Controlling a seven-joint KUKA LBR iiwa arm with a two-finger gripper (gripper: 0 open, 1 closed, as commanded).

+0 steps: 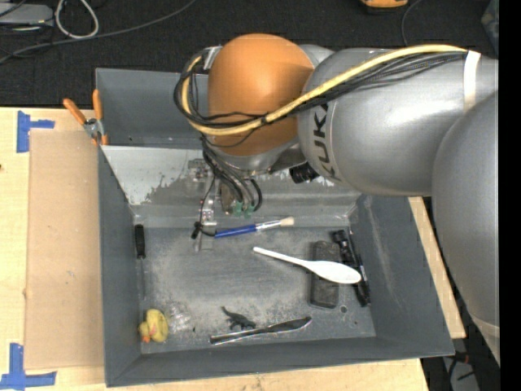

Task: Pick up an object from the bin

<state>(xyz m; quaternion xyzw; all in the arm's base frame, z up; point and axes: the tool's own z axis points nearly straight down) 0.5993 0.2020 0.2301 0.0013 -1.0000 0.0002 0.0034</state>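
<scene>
My gripper (207, 218) hangs low over the back left part of the bin, under the arm's orange cover. A paintbrush with a blue handle and a pale tip (248, 229) lies right beside it, its handle end touching or just under the gripper's lower end. Whether the brush is gripped cannot be made out. A white plastic spoon (309, 265) lies a little to the right of the brush, its bowl resting at the top of a dark rectangular block (324, 290).
A black elongated tool (352, 261) lies along the right wall and a small black piece (139, 240) by the left wall. Along the front lie a yellow rubber duck (152, 326), a clear plastic bit (180, 321), a dark toy lizard (238, 318) and a metal knife (262, 330).
</scene>
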